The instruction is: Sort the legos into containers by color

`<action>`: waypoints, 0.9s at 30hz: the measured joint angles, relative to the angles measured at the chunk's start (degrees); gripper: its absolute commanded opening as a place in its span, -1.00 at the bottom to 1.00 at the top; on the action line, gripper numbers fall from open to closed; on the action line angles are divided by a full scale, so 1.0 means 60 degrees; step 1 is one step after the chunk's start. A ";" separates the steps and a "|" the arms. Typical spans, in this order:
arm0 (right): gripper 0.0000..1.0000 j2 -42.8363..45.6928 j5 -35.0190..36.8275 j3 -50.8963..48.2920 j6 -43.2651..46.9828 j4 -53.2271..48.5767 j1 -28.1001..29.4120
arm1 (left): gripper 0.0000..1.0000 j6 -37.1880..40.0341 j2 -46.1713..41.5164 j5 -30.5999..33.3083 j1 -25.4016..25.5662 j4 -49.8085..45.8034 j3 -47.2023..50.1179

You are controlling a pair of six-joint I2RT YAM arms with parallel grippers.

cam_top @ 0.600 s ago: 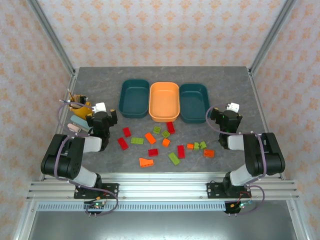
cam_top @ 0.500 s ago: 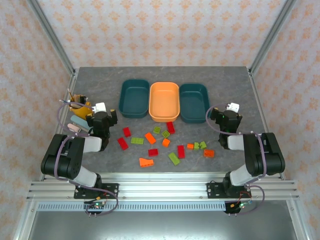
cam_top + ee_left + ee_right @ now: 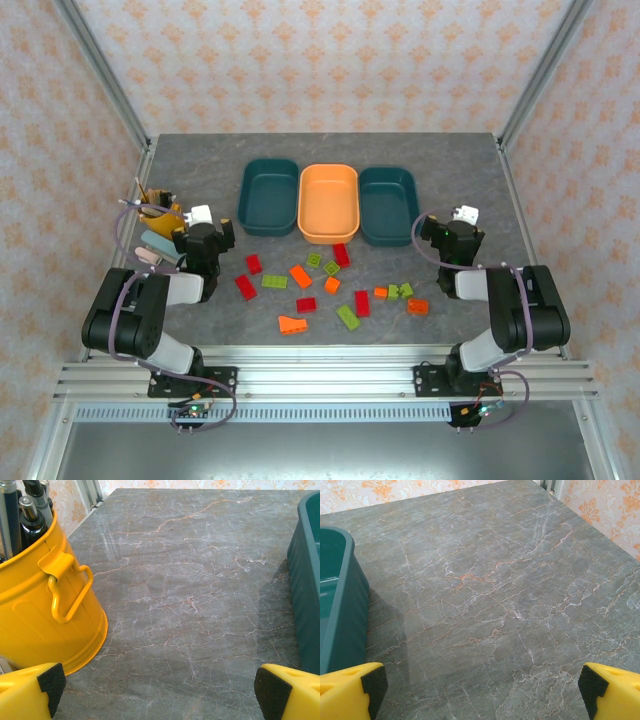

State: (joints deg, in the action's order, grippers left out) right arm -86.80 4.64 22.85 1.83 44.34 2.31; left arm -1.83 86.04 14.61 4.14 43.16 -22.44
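**Nothing has moved: the sort has not begun**

We compare this moment with the views from half a second back and find no change: both arms sit as they did, and no brick has shifted. For the task, that means we are at the very start, with every piece left to place.

The legos point(image 3: 306, 305) lie scattered on the table point(image 3: 200, 160) between the two arms, just in front of the trays. Reds, oranges and olive greens are mixed together, and some sit close to one another. None is in a container. The left teal tray point(image 3: 268, 198), the orange tray point(image 3: 328, 205) and the right teal tray point(image 3: 388, 205) stand side by side behind the bricks, all three empty.

The left gripper point(image 3: 160, 687) hovers low over bare table with its jaws wide apart and nothing between them. The yellow pencil cup point(image 3: 40, 610) is just to its left and the wall of the left teal tray is at its right. The right gripper point(image 3: 482, 687) is likewise spread and empty, beside the outer wall of the right teal tray.

We judge that each arm must first swing inward to the bricks, since neither gripper is over one yet
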 measured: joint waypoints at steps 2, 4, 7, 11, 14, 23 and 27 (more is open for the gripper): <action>0.99 0.0000 0.0000 0.0000 0.0000 0.0000 0.0000 | 1.00 0.0000 0.0000 0.0000 0.0000 0.0000 0.0000; 0.99 0.0000 0.0000 0.0000 0.0000 0.0004 0.0000 | 1.00 0.0004 0.0000 -0.0004 0.0000 0.0000 0.0000; 0.99 0.0138 0.0062 0.0113 0.0007 -0.0426 0.0015 | 1.00 0.0080 -0.0178 0.0069 0.0098 -0.0484 -0.0127; 0.99 0.1475 0.0743 0.0922 -0.0004 -0.2335 0.0248 | 1.00 0.0313 -0.1246 0.0882 0.0965 -0.1902 -0.0936; 0.99 0.2973 0.1359 0.2004 -0.0062 -0.3592 0.0528 | 1.00 0.0248 -0.2419 0.1614 0.1676 -0.2871 -0.1661; 0.99 0.4681 0.1690 0.8841 -0.4171 -1.0907 0.0838 | 1.00 -0.1829 -0.4109 0.3078 0.4000 -0.6885 -0.5115; 0.59 0.4656 0.0936 0.9748 -0.5971 -1.4447 0.0867 | 1.00 -0.4492 -0.4248 0.2280 0.3424 -1.0116 -0.7453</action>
State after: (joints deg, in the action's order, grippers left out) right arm -58.87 10.26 81.34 -34.00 -42.35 7.51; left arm -28.77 60.55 28.29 24.69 -17.54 -67.16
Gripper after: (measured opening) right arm 0.881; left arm 0.998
